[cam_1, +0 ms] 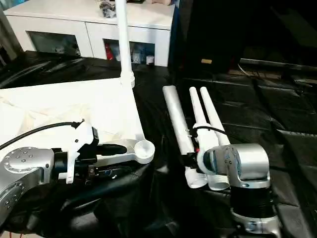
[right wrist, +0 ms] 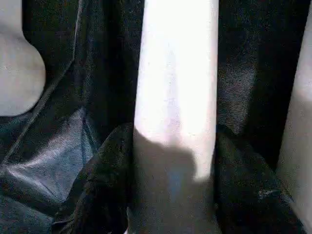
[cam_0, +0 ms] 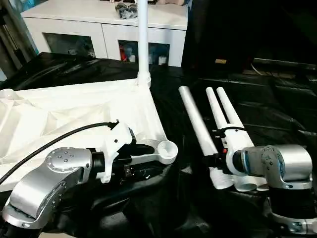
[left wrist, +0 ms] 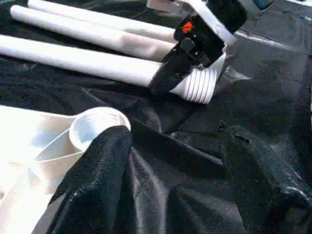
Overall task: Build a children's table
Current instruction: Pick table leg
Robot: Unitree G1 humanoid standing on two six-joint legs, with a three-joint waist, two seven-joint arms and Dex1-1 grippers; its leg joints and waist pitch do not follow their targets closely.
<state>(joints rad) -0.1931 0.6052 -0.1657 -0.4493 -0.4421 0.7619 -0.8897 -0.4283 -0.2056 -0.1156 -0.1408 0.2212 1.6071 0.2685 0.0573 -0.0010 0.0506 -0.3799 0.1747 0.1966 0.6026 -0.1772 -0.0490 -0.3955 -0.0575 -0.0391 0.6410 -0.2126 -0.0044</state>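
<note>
Tabletop (cam_0: 74, 114) corner socket (cam_0: 168, 148) empty; another holds leg (cam_0: 142, 39).

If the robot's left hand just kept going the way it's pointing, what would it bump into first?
Probably the threaded end of the nearest loose leg, where the right hand is closing in. The left hand points that way past the tabletop's corner socket; depth is uncertain.

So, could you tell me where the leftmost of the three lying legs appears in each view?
Left eye: leg, right of centre, leftmost tube.
Right eye: leg, centre, leftmost tube.
Left wrist: leg nearest beyond the corner socket.
Right wrist: leg, central tube.
Shared landmark: that corner socket.
</note>
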